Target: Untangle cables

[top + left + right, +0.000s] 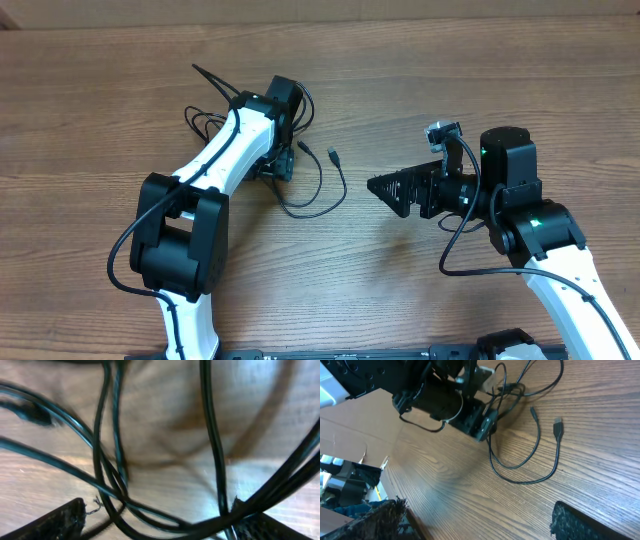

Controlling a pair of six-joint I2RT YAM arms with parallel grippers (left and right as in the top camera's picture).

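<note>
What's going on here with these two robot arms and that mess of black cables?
The left end effector is down in the knot of thin black cables, jaws open, with several strands crossing between its fingers and none pinched. One cable loops loose on the table, its USB plug lying free. The right end effector hovers open off to the side, touching nothing. The knot is not yet undone.

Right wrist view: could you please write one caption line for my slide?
Left end effector over tangled thin black cables on the wooden table; one loop ends in a silver plug.
</note>
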